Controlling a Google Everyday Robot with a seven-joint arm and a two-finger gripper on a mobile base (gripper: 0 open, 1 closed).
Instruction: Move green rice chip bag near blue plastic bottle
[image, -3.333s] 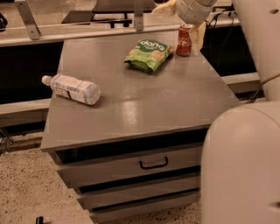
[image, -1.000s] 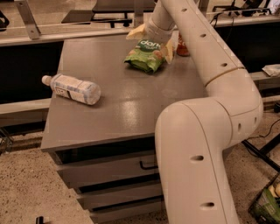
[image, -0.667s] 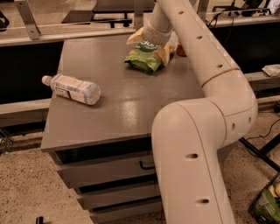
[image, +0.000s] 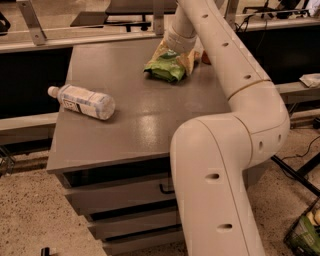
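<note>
The green rice chip bag (image: 165, 70) lies near the far edge of the grey cabinet top (image: 135, 120). My gripper (image: 175, 54) is down on the bag's far end, open, with a yellowish finger (image: 158, 50) on either side of it. The blue plastic bottle (image: 82, 101) lies on its side near the left edge, white cap pointing left, well apart from the bag. My arm reaches over the right side of the top and hides part of it.
A red soda can (image: 205, 58) stands just right of the bag, mostly hidden by my arm. Drawers (image: 125, 195) are below the top. A rail and dark benches run behind, and the floor is speckled.
My arm swung in from the right and came down over the bag. In the last second the gripper sank a little lower onto it. The bag and bottle have not moved.
</note>
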